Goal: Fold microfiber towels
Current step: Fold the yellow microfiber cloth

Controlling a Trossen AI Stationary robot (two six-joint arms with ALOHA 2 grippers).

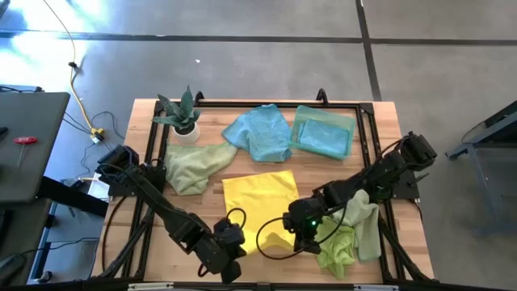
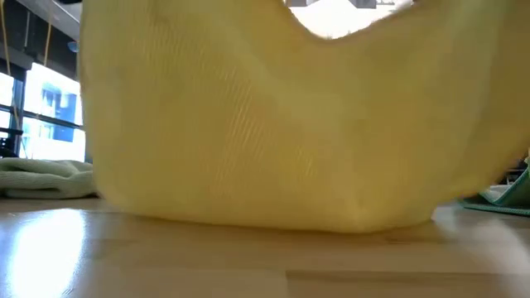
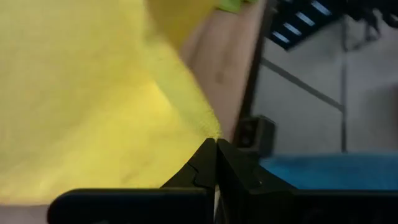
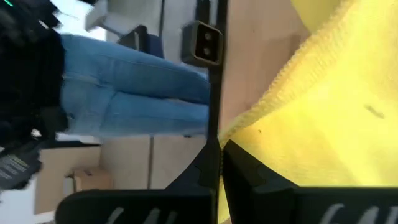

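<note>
A yellow towel (image 1: 257,202) lies in the middle of the table, and its near edge is raised; in the low view it (image 2: 265,124) fills the picture, sagging at the top middle. My left gripper (image 1: 232,242) is shut on its near left corner. My right gripper (image 1: 292,232) is shut on its near right corner. A light blue towel (image 1: 258,133), a folded mint green towel (image 1: 323,133) and a sage green towel (image 1: 194,166) lie farther back. A lime green towel (image 1: 347,236) lies crumpled under my right arm. My left gripper pinches the yellow towel's edge at its near left corner (image 3: 210,130) between its two shut fingers. The cloth runs slack from the fingers toward the table's far side. One layer or several, I cannot tell. My right gripper pinches the yellow towel's edge at its near right corner (image 4: 231,129) between its two shut fingers. The towel's held edge is lifted, and its lower fold (image 2: 273,217) rests on the table.
A small spiky plant in a white pot (image 1: 182,120) stands at the far left corner. A black frame (image 1: 367,137) runs around the wooden table top. A person in blue jeans (image 4: 137,87) stands beyond the table's edge. Cables (image 1: 266,238) lie near the grippers.
</note>
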